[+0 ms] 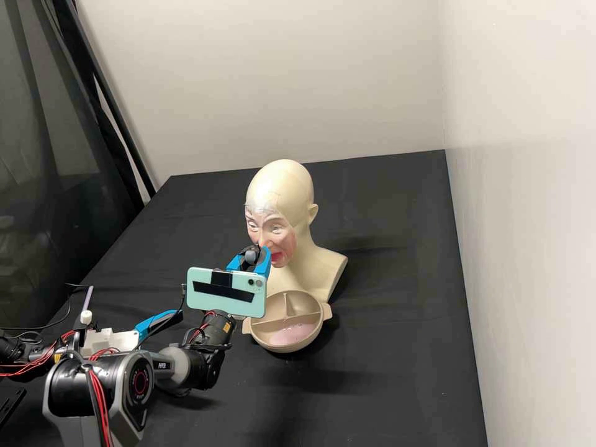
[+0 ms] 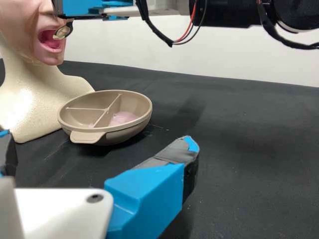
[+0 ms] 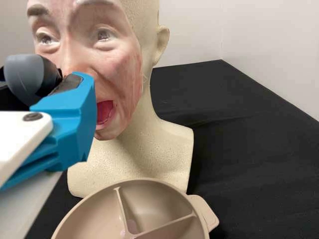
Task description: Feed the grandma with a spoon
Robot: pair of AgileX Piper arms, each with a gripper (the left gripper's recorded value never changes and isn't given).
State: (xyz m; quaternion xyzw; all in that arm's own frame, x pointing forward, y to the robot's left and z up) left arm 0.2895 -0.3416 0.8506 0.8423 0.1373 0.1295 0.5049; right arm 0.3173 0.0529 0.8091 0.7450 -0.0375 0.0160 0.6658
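The grandma is a cream mannequin head (image 1: 282,214) with its mouth open, standing mid-bench. My right gripper (image 1: 251,259) is raised at its mouth, shut on the grey handle (image 3: 30,74) of a spoon. In the left wrist view the spoon's bowl (image 2: 62,32) sits at the lips of the head (image 2: 30,45). A beige divided bowl (image 1: 316,307) rests in front of the bust, with pinkish food in one compartment (image 2: 122,118). My left gripper (image 1: 162,320) lies low on the bench at the near left, open and holding nothing (image 2: 94,149).
A mint-green phone (image 1: 226,292) is mounted on the right arm's wrist. Red and black cables (image 1: 25,360) trail at the near left corner. A white wall (image 1: 528,217) runs along the bench's right side, dark panels (image 1: 49,155) along the left.
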